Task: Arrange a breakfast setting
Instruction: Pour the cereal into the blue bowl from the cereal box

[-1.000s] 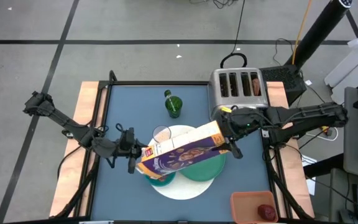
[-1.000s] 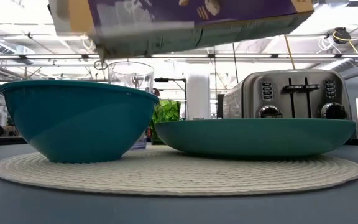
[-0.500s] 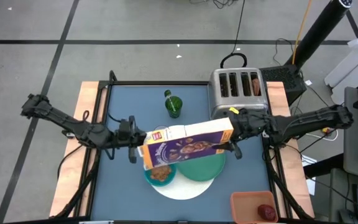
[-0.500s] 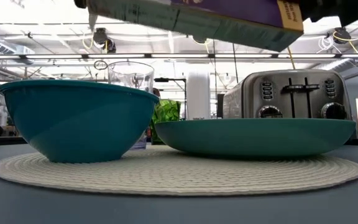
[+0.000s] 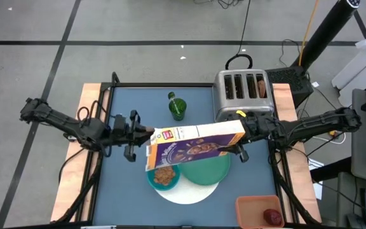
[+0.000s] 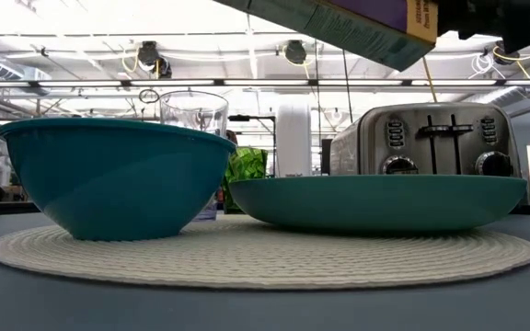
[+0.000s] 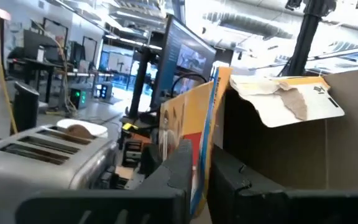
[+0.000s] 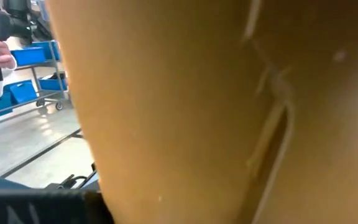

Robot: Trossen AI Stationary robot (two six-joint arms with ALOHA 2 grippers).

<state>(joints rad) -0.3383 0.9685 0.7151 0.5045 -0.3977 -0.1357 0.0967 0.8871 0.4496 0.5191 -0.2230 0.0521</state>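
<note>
The purple cereal box [image 5: 196, 146] hangs nearly level above the teal bowl [image 5: 164, 175] and the green plate [image 5: 210, 170]. Both stand on the white round mat [image 5: 189, 191]. Brown cereal lies in the bowl. My left gripper [image 5: 142, 133] is shut on the box's open end and my right gripper [image 5: 240, 135] on its closed end. In the low view only the box's right end [image 6: 366, 28] shows, above the bowl [image 6: 118, 175], plate [image 6: 375, 202] and clear glass [image 6: 194, 112]. The green cup [image 5: 177, 108] stands at the far side. My left gripper pinches an open top flap [image 7: 200, 149] of the box between its two fingers, coming about level from the table's left. That end is lifted clear above the bowl. My right gripper holds the box's closed end [image 5: 234, 136], reaching in level from the table's right. Cardboard [image 8: 185, 106] fills its wrist view and hides the place of contact. The box is clear of the plate below.
The silver toaster [image 5: 243, 92] stands at the far right with a brown piece in one slot. The orange-pink tray [image 5: 259, 210] at the near right holds a dark-red fruit [image 5: 272, 216]. Bare table lies to the left of the mat.
The box has tipped back from slanting down over the bowl to nearly level. Its open left end has risen and swung toward the far edge with my left gripper, while my right gripper has kept its height. The cereal in the bowl now shows.
</note>
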